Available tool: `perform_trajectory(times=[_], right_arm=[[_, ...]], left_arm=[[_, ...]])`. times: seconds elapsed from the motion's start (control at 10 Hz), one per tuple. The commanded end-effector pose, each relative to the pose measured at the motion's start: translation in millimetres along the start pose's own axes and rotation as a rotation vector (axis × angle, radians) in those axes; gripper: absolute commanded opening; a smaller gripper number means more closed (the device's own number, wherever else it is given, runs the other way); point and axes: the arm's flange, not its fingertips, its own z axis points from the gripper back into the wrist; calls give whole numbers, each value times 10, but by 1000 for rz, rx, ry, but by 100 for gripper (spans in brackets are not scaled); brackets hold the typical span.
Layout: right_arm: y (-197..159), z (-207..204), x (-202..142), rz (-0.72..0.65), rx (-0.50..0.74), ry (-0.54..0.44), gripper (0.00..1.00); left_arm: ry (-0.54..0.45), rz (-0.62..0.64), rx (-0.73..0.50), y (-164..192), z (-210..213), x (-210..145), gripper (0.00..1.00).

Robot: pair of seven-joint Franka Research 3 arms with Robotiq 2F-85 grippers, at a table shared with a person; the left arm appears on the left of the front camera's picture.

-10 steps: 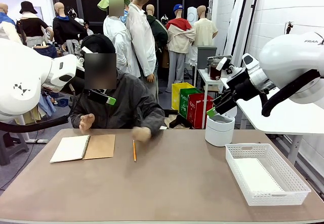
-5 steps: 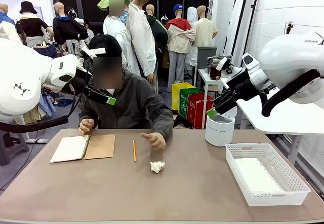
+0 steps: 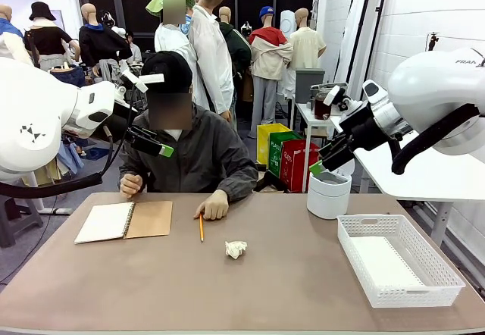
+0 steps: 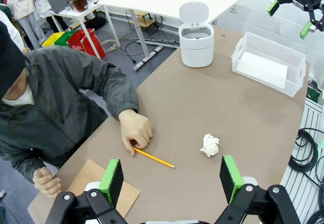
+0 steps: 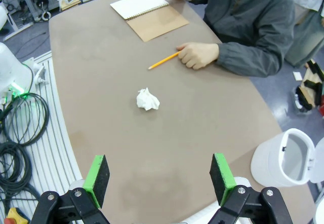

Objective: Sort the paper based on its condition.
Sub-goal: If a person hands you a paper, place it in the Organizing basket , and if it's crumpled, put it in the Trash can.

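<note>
A crumpled ball of white paper [image 3: 236, 249] lies loose near the table's middle, also visible from the wrists [image 4: 209, 145] [image 5: 147, 99]. A flat white sheet [image 3: 385, 262] rests inside the white basket [image 3: 439, 295] at the right. My left gripper [image 3: 148, 114] hangs open high over the table's far left, in front of the person; its green pads [image 4: 111, 181] have nothing between them. My right gripper [image 3: 327, 132] hovers open high over the table's right side, its pads [image 5: 221, 171] wide apart and bare.
An open spiral notebook [image 3: 123, 220] with a brown cover lies at the left. A yellow pencil [image 3: 201, 226] sits beside the person's hand [image 3: 213, 205], which rests on the table. The person's other fist [image 3: 130, 186] is behind the notebook.
The crumpled paper ball has appeared on the table, put down by the person, whose hand then drew back to rest by the pencil. Both arms have stayed still.
</note>
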Motion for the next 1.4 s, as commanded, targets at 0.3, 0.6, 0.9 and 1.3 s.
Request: perform_trajectory(times=[0.3,0.6,0.9,1.3], right_arm=[[-2,-6,-8,4,3,4,100],[12,-98,74,22,-1,38,100],[68,-609,325,92,67,143,100],[255,-1513,510,202,109,293,100]], left_arm=[[4,-10,-4,11,-7,-15,100],[4,-10,-4,11,-7,-15,100],[4,-10,-4,11,-7,-15,100],[4,-10,-4,11,-7,-15,100]])
